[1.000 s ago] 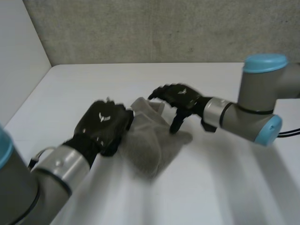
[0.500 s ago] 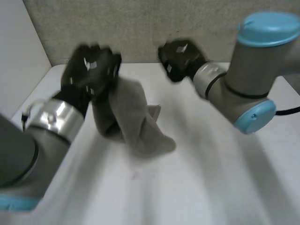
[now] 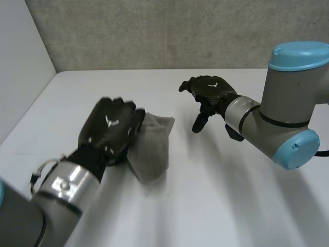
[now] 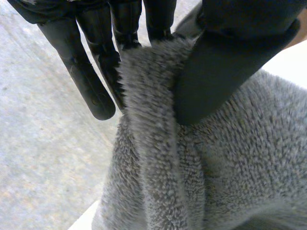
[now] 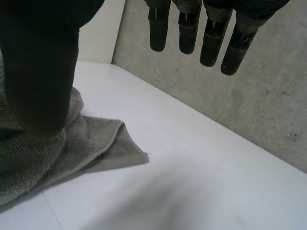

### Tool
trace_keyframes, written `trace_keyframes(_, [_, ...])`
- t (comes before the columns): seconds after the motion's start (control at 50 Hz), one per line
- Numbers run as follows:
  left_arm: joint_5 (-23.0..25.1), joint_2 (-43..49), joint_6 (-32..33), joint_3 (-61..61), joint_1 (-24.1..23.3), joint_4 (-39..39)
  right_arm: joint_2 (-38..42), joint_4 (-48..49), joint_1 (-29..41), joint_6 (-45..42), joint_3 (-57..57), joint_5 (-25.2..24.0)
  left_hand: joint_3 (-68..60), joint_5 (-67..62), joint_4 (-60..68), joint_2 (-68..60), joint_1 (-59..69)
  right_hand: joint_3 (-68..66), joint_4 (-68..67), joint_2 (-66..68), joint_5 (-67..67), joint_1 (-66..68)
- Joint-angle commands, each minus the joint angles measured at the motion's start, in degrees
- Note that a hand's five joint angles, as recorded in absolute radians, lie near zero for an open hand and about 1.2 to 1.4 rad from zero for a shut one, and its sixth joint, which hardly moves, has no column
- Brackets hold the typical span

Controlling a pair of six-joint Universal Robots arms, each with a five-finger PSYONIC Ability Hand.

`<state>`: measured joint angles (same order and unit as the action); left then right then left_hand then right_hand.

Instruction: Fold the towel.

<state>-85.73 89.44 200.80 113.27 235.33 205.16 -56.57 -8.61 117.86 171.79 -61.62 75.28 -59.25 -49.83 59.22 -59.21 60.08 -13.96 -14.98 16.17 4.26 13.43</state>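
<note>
Head view puts the towel [image 3: 152, 149] left of centre in the frame, a grey, bunched, roughly oblong wad with one thin hemmed corner sticking out at its upper right. Its upper left end is in the left hand [image 3: 110, 128], and whether its lower end lies flat on the table [image 3: 231, 195] I cannot tell. The left hand is seen from the back, reaching up and to the right from the left arm [image 3: 61, 190] at the lower left of the frame.

In the left wrist view the pile is thick, fuzzy terry. A doubled ridge of it is pinched between the broad black thumb and the straight fingers [image 4: 91, 81], so this hand grasps the towel at a fold.

The right hand [image 3: 208, 92] is above and right of centre, well apart from the towel, palm down, with its thumb pointing down at the table. In the right wrist view its fingers [image 5: 211, 33] hang straight and spread apart from the thumb, released and empty. Past the thumb lies the towel's flat corner with its stitched hem.

The right arm [image 3: 288, 108] has a smooth grey joint and a light-blue cap. The table is plain matte white, a rough concrete wall [image 3: 180, 31] fills the top of the frame, and a white side wall [image 3: 20, 67] fills the upper left.
</note>
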Motion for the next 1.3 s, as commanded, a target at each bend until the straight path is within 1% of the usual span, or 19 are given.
trace_keyframes(0.02, [-1.5,-4.3,0.0,7.1,-5.3,-0.9,0.8,-0.1,-1.1,-2.0,0.3,0.1,34.5,35.1,-34.4,34.4,-35.3,1.7,2.7,-3.9,-2.0,-1.2])
trace_keyframes(0.1, [-3.8,-4.6,0.1,7.0,-5.2,-2.0,0.8,-0.1,-1.0,-4.4,-0.3,0.2,37.6,38.2,-37.6,37.6,-38.4,1.9,2.9,-4.1,-2.2,-1.3])
trace_keyframes(0.16, [-5.2,-4.9,0.3,5.7,-3.5,-2.6,0.5,-0.2,-1.0,-6.4,-1.1,0.6,42.0,42.6,-41.9,41.9,-42.8,2.0,3.0,-4.2,-2.3,-1.5])
trace_keyframes(0.2, [-4.8,-5.2,0.6,4.2,1.2,-3.2,0.0,-0.2,-1.0,-7.5,-3.0,0.7,43.0,43.6,-42.9,42.9,-43.8,2.2,3.2,-4.4,-2.5,-1.7])
trace_keyframes(0.26, [-4.4,-5.2,0.5,3.4,4.1,-3.6,-0.4,-0.2,-1.0,-7.8,-4.1,0.6,42.8,43.4,-42.8,42.8,-43.6,2.2,3.2,-4.4,-2.5,-1.7])
trace_keyframes(0.32, [0.3,-4.3,0.2,2.1,12.3,-3.8,-1.8,-0.2,-1.1,-8.0,-7.7,0.6,40.3,40.9,-40.3,40.3,-41.1,2.5,3.6,-4.7,-2.8,-2.0])
trace_keyframes(0.38, [3.1,-3.9,0.0,1.8,14.4,-3.9,-2.2,-0.1,-1.1,-8.0,-9.0,0.5,37.6,38.2,-37.6,37.6,-38.4,2.2,3.2,-4.4,-2.5,-1.7])
trace_keyframes(0.42, [8.7,-1.0,-0.1,1.5,17.3,-4.2,-3.1,-0.1,-1.2,-8.0,-11.4,0.4,32.7,33.3,-32.7,32.7,-33.6,2.5,3.6,-4.7,-2.8,-2.0])
trace_keyframes(0.48, [11.6,2.0,-0.1,1.3,19.6,-6.2,-4.1,0.0,-1.2,-8.1,-14.0,0.0,29.5,30.1,-29.5,29.5,-30.4,2.2,3.2,-4.4,-2.5,-1.7])
trace_keyframes(0.6, [12.2,5.2,-0.2,1.0,23.7,-10.5,-5.6,0.7,-1.2,-10.2,-17.4,-0.1,28.9,29.4,-28.8,28.8,-29.7,0.3,1.4,-2.6,-0.6,0.2])
trace_keyframes(0.66, [13.0,7.1,-0.2,1.5,27.5,-11.3,-7.1,0.9,-0.8,-17.6,-20.4,-1.9,29.2,29.8,-29.2,29.1,-30.0,-0.5,0.5,-1.7,0.2,1.0])
trace_keyframes(0.72, [14.3,7.8,-0.2,1.8,28.7,-11.3,-7.7,0.9,-0.8,-21.1,-21.5,-3.8,29.2,29.8,-29.2,29.1,-30.0,-0.7,0.4,-1.5,0.4,1.2])
trace_keyframes(0.8, [15.8,8.0,-0.1,2.0,29.0,-11.3,-8.2,0.8,0.2,-21.8,-22.1,-4.0,29.2,29.8,-29.2,29.1,-30.0,-0.8,0.2,-1.4,0.5,1.4])
trace_keyframes(0.9, [16.0,7.5,-0.3,1.9,30.3,-11.3,-9.0,0.9,4.7,-18.2,-21.0,-3.2,29.7,30.3,-29.7,29.7,-30.5,-2.3,-1.3,0.1,2.0,2.9])
trace_keyframes(0.94, [16.1,7.1,-0.3,2.2,32.6,-11.4,-8.9,0.9,8.4,-13.3,-19.8,-2.4,30.2,30.8,-30.2,30.2,-31.0,-2.2,-1.2,0.0,1.9,2.7])
trace_keyframes(1.02, [16.1,6.4,-0.3,2.8,34.3,-11.5,-8.2,0.9,11.9,-10.6,-18.1,-2.4,30.4,30.9,-30.3,30.3,-31.2,-2.2,-1.2,0.0,1.9,2.7])
trace_keyframes(1.06, [16.1,5.8,-0.5,3.4,35.1,-11.5,-5.9,0.9,15.5,-10.0,-15.8,-2.4,30.4,30.9,-30.3,30.3,-31.2,-2.2,-1.2,0.0,1.9,2.7])
trace_keyframes(1.16, [16.2,5.2,-1.1,4.3,35.4,-11.5,-1.5,0.6,19.2,-10.1,-11.2,-1.7,30.5,31.1,-30.5,30.5,-31.4,-2.7,-1.7,0.5,2.4,3.2])
trace_keyframes(1.3, [16.2,3.7,-2.6,5.0,35.3,-11.7,3.6,0.7,20.3,-10.1,-7.7,-1.7,30.5,31.1,-30.5,30.5,-31.4,-7.1,-6.0,4.8,6.8,7.6])
